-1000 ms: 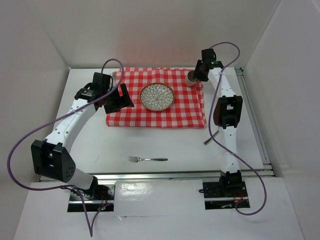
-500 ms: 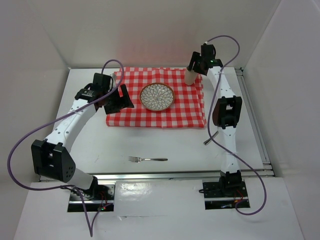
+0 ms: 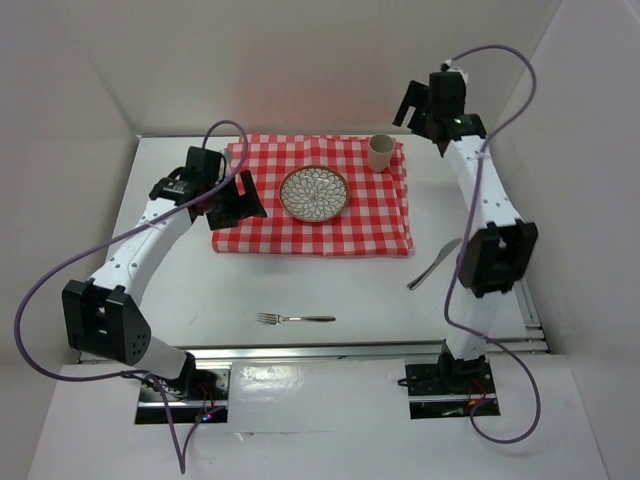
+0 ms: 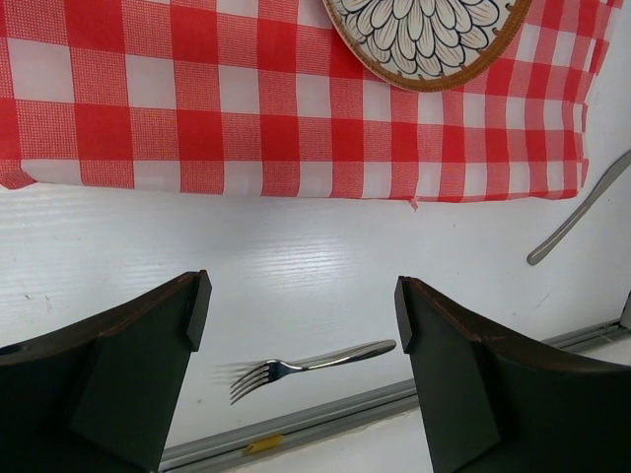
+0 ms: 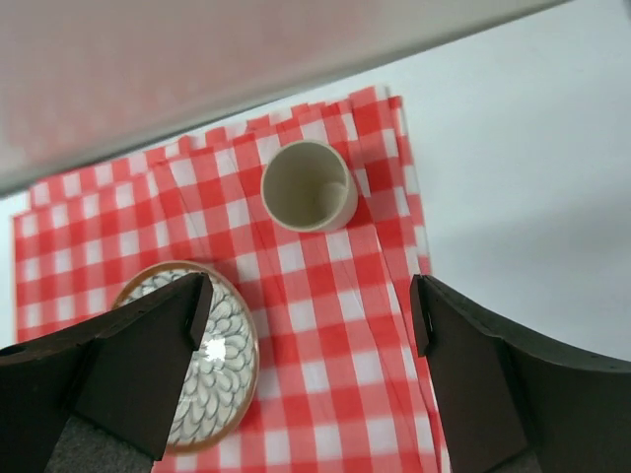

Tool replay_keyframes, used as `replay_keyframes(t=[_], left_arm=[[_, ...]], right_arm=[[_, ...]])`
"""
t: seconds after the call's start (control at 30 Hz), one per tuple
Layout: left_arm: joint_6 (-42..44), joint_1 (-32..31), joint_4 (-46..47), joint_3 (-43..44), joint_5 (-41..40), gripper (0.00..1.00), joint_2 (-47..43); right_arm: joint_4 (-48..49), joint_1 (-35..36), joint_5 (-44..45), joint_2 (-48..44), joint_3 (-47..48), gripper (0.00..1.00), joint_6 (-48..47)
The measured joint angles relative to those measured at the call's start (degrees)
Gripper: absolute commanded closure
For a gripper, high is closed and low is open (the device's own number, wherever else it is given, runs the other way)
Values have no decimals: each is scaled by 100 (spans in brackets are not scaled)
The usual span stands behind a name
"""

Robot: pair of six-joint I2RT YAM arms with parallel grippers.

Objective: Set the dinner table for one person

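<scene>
The left tool (image 4: 301,296) and right tool (image 5: 311,296) hang empty, jaws apart, over the large matte white counter (image 3: 200,290). The slim silver knife (image 3: 433,263) lies right of the red-and-white checked cloth (image 3: 370,215). The right tool should probably straddle its handle crosswise.

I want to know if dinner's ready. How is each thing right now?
Cloth: spread flat on the dinner table.
Plate: empty, flat on the cloth.
Cup: upright, empty, on the cloth's far right corner.
Fork: lying on bare table, off the cloth.
Knife: lying on bare table, right of the cloth.
Left gripper: open, empty.
Right gripper: open, empty, apart from the cup.
</scene>
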Motion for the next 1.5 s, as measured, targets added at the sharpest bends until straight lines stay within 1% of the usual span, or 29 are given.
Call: replay_keyframes(t=[0.03,0.13,0.2,0.23,0.27,0.33,0.4,0.43,0.5,0.53,0.7,0.73,0.93,1.0,1.13,1.17,1.23,1.27,1.47,1.5], left_arm=[[0,0,-15,0,-13,6,-9],[-2,0,-42,0,-15,6,-57],[-4,0,-48,0,-4,6,-103],[-4,0,-48,0,4,6,-125],[-4,0,-48,0,20,6,-144],[-4,0,-46,-2,44,6,-186],[-4,-15,-44,-2,61,6,-227],[-4,-28,-44,-2,76,6,-243],[2,-42,-39,-11,114,6,-269],[2,-50,-20,-35,129,6,-280],[4,-94,-24,-122,144,6,-319],[4,-98,-31,-125,144,6,-328],[4,-118,-24,-125,184,6,-378],[0,-138,-24,-125,184,6,-409],[0,-160,-22,-125,179,6,-439],[0,-181,-24,-125,179,6,-439],[-2,-192,-22,-125,179,6,-439],[-2,-199,-24,-125,179,6,-439],[-2,-214,-22,-125,179,6,-439],[-2,-214,-22,-125,179,6,-439]], right_arm=[[61,-22,57,-431,-356,7,90],[153,-181,164,-1764,-1652,7,356],[304,-332,192,-2669,-2870,8,520],[354,-509,83,-3012,-3501,8,612],[442,-715,-264,-3383,-4262,8,691],[404,-1320,-927,-3766,-5442,10,769],[319,-1939,-1270,-3860,-6472,20,811],[203,-2092,-1305,-3858,-6808,22,837],[-15,-2140,-1421,-3886,-7357,26,903],[-109,-2087,-1499,-3908,-7508,28,909],[-114,-1786,-1609,-4017,-7573,28,970],[-90,-1725,-1572,-3987,-7558,30,997],[55,-1215,-1117,-3462,-7497,37,1209],[116,-1099,-992,-3279,-7497,37,1283],[225,-962,-785,-3062,-7497,45,1397],[260,-951,-748,-3029,-7497,50,1421],[297,-944,-686,-2935,-7466,54,1460],[302,-949,-664,-2896,-7434,58,1462],[385,-975,-505,-2494,-7053,59,1458],[404,-975,-483,-2444,-7007,64,1456]])
